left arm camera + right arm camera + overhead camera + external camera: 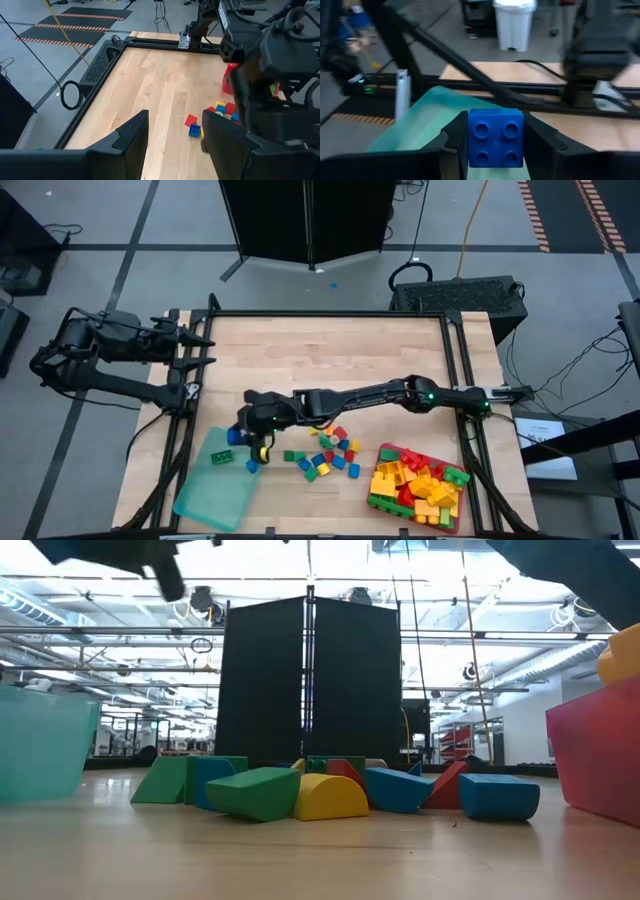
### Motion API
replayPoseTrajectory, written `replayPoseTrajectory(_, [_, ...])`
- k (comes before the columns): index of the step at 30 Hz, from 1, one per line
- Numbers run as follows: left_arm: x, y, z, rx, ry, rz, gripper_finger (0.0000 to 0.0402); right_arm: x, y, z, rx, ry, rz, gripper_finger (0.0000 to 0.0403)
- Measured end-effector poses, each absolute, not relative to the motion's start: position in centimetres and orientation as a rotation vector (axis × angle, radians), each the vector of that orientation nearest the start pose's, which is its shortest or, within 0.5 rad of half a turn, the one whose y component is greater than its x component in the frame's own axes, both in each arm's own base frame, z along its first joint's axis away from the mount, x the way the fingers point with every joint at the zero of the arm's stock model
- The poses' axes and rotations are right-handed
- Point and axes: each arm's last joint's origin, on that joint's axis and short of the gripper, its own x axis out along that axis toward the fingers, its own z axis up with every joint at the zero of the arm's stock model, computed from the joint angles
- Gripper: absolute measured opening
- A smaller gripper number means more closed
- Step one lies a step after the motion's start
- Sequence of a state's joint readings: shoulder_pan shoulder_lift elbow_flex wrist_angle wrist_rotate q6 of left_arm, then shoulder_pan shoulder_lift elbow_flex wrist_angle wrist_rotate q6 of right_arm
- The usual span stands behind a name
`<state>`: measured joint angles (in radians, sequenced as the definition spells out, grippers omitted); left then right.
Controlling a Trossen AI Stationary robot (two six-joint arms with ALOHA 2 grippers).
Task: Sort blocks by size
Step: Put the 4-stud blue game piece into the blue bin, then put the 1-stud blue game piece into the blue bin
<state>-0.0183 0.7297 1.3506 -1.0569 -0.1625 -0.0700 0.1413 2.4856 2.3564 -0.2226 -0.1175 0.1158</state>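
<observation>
Nearest my right wrist camera, I have a small blue four-stud plastic brick (pixel 495 137) clamped between the right gripper (pixel 496 140)'s two dark fingers, studs facing the lens, at the lower centre of that frame. It looks roughly square, so I see no long axis to align. Directly beyond it, filling the left and middle of the frame, lies the flat translucent teal plastic tray (pixel 415 125). That is the relation my next move turns on, as I judge it: the tray is straight ahead of and below the held brick, so a short advance and a let-go should land it there.

From above, the right gripper (pixel 262 420) sits left of centre in the lower half of the frame, at the upper right corner of the teal tray (pixel 213 495), which already holds one small blue brick (pixel 220 457). The right arm reaches in from the right edge across the table.

Further right, a loose scatter of small red, yellow, green and blue bricks (pixel 325 455) lies on the pale wooden tabletop (pixel 330 350), and beyond it the flat red tray (pixel 385 451), piled with larger bricks, fills the lower right.

Farthest off, the left gripper (pixel 195 340) waits at the upper left table edge, fingers apart and grasping nothing.
</observation>
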Motion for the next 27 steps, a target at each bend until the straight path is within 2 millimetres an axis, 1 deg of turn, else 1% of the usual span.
replayPoseTrajectory(2, [7.5, 0.3, 43.0, -0.029, 0.430, 0.157, 0.0187, 56.8, 8.8, 25.0, 0.118, 0.351, 0.300, 0.0119])
replayPoseTrajectory(5, [7.5, 0.3, 43.0, -0.027, 0.429, 0.161, 0.0187, 57.6, 9.2, 22.9, 0.138, 0.348, 0.371, 0.0119])
replayPoseTrajectory(7, [7.5, 0.4, 43.0, -0.022, 0.430, 0.167, 0.0187, 57.9, 9.4, 21.6, 0.190, 0.356, 0.416, 0.0119])
replayPoseTrajectory(11, [7.5, 0.4, 43.0, -0.021, 0.429, 0.169, 0.0187, 58.2, 9.5, 20.0, 0.280, 0.397, 0.455, 0.0122])
replayPoseTrajectory(12, [7.5, 0.4, 43.0, -0.022, 0.430, 0.169, 0.0187, 58.2, 9.6, 19.7, 0.297, 0.416, 0.458, 0.0134])
replayPoseTrajectory(14, [7.5, 0.4, 43.0, -0.022, 0.429, 0.169, 0.0187, 58.2, 9.5, 19.3, 0.305, 0.436, 0.447, 0.0171])
replayPoseTrajectory(17, [7.5, 0.4, 43.0, -0.022, 0.429, 0.169, 0.0187, 58.3, 9.4, 19.5, 0.295, 0.417, 0.401, 0.0233])
replayPoseTrajectory(20, [7.5, 0.4, 43.0, -0.027, 0.429, 0.170, 0.0187, 58.3, 9.2, 19.6, 0.319, 0.418, 0.375, 0.0267])
replayPoseTrajectory(22, [7.5, 0.4, 43.0, -0.028, 0.428, 0.170, 0.0187, 58.2, 8.8, 19.5, 0.349, 0.458, 0.352, 0.0274])
replayPoseTrajectory(24, [7.5, 0.4, 43.0, -0.028, 0.429, 0.170, 0.0187, 57.6, 7.8, 19.8, 0.370, 0.554, 0.302, 0.0275])
replayPoseTrajectory(25, [7.5, 0.4, 43.0, -0.028, 0.429, 0.170, 0.0187, 57.1, 7.2, 20.3, 0.367, 0.616, 0.260, 0.0274])
replayPoseTrajectory(27, [7.5, 0.4, 43.0, -0.028, 0.430, 0.170, 0.0187, 55.3, 5.9, 21.9, 0.318, 0.752, 0.151, 0.0273])
